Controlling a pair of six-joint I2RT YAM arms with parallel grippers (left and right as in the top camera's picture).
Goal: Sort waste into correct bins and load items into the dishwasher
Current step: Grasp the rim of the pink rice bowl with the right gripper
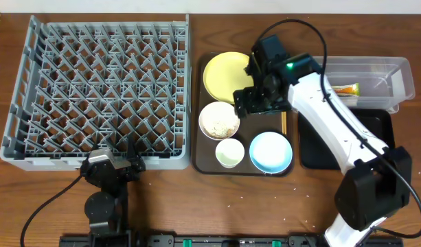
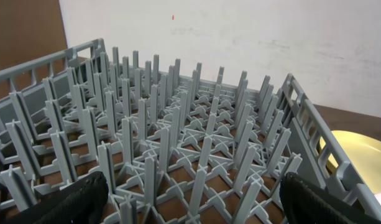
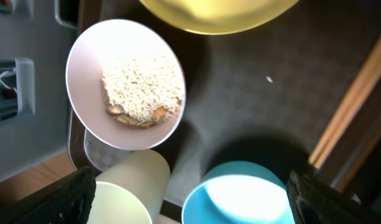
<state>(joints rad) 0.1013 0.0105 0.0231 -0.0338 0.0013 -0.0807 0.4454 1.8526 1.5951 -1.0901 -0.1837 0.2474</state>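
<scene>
Nearest the bases: left gripper, jaws spread wide, nothing between them, low at the near wall of the grey dish rack. In the left wrist view, only rack pegs ahead of the fingertips.

To the right, on the brown tray, front row: small pale green cup beside light blue bowl, close but apart. Behind the cup: white bowl with a heap of rice-like food inside. Along the tray's right side: wooden chopsticks, partly hidden under the arm.

Above the tray, between white bowl and yellow plate: right gripper, jaws wide apart, gripping nothing, pointing down.

Right of the tray: shallow black tray, largely covered by the right arm. Farthest back on the right: clear plastic container, green-and-orange snack wrapper lying inside.
</scene>
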